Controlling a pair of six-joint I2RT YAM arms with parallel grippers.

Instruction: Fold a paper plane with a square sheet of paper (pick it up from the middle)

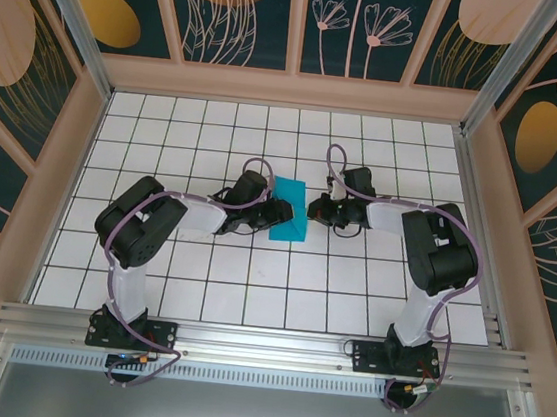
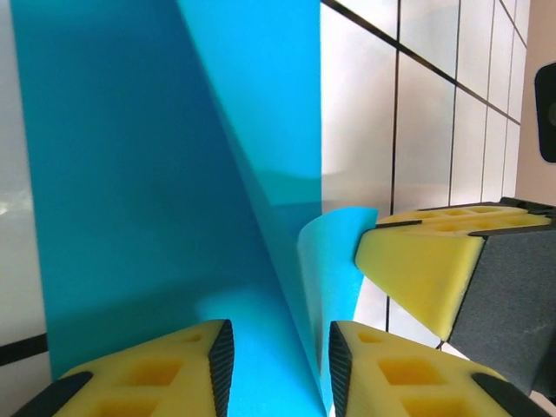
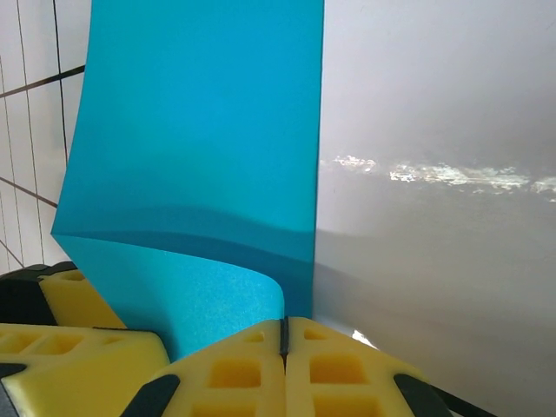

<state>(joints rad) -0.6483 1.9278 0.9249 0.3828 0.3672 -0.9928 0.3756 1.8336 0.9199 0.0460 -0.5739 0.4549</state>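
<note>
Bright, even light, no hard shadows. Glare streak on the table (image 3: 434,174) right of the square sheet of paper (image 3: 191,130); soft shadow band across its curled near edge.

White grid-tiled desk (image 1: 199,290); dark teal walls (image 1: 242,13) with peach floral prints; pale wooden frame (image 1: 292,88); aluminium rail (image 1: 263,344) at near edge

1x thin bright cyan-blue square paper sheet (image 1: 291,210). 2x black robot arms: left arm (image 1: 140,228), right arm (image 1: 437,249). 2x two-finger grippers, 1 per arm: left gripper (image 1: 278,213), right gripper (image 1: 315,211). Yellow pads (image 2: 417,265): 4 total, 2 per gripper. 1x white grid-tiled table (image 1: 199,290). 1x aluminium rail (image 1: 263,340). 2x black arm bases (image 1: 129,330).
</note>
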